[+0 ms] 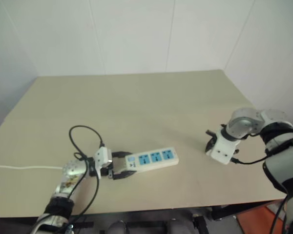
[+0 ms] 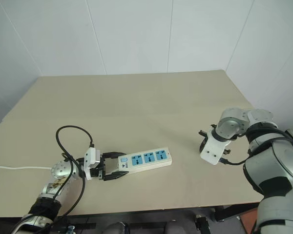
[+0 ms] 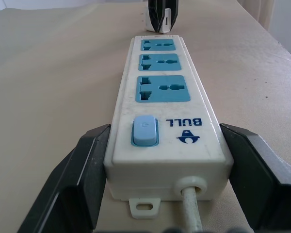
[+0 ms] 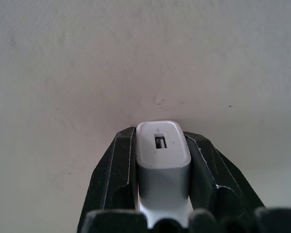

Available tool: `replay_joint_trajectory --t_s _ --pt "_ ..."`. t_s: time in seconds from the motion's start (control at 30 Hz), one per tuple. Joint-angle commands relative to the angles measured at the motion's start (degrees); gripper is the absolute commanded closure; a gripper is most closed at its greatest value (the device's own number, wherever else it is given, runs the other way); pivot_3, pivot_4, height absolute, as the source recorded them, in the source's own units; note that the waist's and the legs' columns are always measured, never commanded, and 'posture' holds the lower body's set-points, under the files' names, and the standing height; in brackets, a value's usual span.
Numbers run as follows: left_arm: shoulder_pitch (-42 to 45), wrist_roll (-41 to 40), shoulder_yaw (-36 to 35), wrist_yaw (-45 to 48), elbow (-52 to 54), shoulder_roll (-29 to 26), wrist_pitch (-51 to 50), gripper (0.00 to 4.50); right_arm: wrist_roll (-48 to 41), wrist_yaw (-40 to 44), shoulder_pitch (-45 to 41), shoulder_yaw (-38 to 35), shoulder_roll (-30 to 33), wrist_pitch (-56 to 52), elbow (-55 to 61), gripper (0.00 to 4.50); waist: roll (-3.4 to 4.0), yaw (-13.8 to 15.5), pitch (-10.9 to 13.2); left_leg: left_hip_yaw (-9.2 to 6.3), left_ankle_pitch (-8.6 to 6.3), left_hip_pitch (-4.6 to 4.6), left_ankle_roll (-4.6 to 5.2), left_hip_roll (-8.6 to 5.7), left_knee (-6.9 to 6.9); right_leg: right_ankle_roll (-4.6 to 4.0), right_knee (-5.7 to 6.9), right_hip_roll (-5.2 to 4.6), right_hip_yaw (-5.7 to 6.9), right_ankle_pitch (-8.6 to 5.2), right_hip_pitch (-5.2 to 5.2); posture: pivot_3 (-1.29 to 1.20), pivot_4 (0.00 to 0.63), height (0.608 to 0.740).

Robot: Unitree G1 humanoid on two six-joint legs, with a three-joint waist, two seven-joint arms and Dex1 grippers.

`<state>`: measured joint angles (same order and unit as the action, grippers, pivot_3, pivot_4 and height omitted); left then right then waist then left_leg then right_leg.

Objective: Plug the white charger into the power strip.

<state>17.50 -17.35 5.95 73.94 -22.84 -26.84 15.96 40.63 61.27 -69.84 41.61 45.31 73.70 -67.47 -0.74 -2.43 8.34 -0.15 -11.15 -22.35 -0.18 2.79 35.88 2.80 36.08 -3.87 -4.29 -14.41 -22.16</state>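
Note:
The power strip [image 1: 154, 159] lies flat near the table's front edge, a long white bar with three blue socket faces [image 3: 162, 88]. My left gripper [image 1: 127, 165] is shut on its switch end, one black finger [image 3: 82, 165] pressed against each long side. To the right, my right gripper [image 1: 211, 144] points steeply down at the table. It is shut on the white charger [image 4: 162, 150], a small rounded white block gripped on both sides by the black fingers [image 4: 114, 170]. The charger sits well apart from the strip's far end.
The strip's thin white cord [image 1: 24, 167] runs left off the table. A black cable loop [image 1: 80, 131] arches above my left wrist. The beige table [image 1: 146, 107] ends at white walls behind and on the right, and its front edge is close to both arms.

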Motion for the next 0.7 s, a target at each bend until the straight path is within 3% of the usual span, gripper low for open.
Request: replay_joint_trajectory --t_s 0.03,0.17,0.37,0.53,0.7 --pt "-0.1 2.0 2.6 2.2 -1.0 -0.4 -1.5 1.25 -16.2 9.7 -0.1 -6.7 -0.2 -2.3 0.3 3.35 -0.01 0.0 0.0 0.0 0.0 0.0 0.0 0.0 0.0 0.0 0.0 0.0 0.0 0.0 0.01 0.0 0.15 0.74" --pt "1.1 2.2 2.8 3.3 -2.1 -0.5 -1.3 1.25 -45.8 24.0 7.9 -19.2 -0.6 -25.4 17.0 3.35 -0.01 0.1 0.0 -0.03 0.0 0.0 0.0 0.02 0.01 0.01 -0.02 0.01 0.01 0.01 0.11 0.0 0.15 0.74" --pt "3.4 1.9 3.3 6.3 -5.2 -0.3 -0.6 1.25 -72.6 20.4 23.0 -33.1 -2.4 -65.6 44.8 3.35 -0.05 1.1 0.0 -0.11 -0.01 -0.06 0.01 0.03 0.01 0.0 -0.01 0.01 0.11 0.01 0.1 0.0 0.15 0.74" --pt "5.7 2.1 3.4 8.1 -8.7 -0.1 0.6 1.25 -78.4 14.6 32.4 -35.7 -8.3 -78.2 57.8 3.35 -0.07 1.5 0.0 -0.1 -0.01 -0.08 0.01 0.03 0.01 -0.01 -0.01 0.03 0.1 0.0 0.05 0.0 0.15 0.74" --pt "7.3 2.1 3.1 9.5 -11.7 0.6 2.0 1.25 -76.8 12.0 35.6 -34.1 -15.8 -83.0 59.3 3.35 -0.07 1.5 0.0 -0.12 -0.01 -0.11 0.01 0.05 0.11 0.02 0.03 0.12 0.07 0.01 0.0 0.0 0.15 0.74"
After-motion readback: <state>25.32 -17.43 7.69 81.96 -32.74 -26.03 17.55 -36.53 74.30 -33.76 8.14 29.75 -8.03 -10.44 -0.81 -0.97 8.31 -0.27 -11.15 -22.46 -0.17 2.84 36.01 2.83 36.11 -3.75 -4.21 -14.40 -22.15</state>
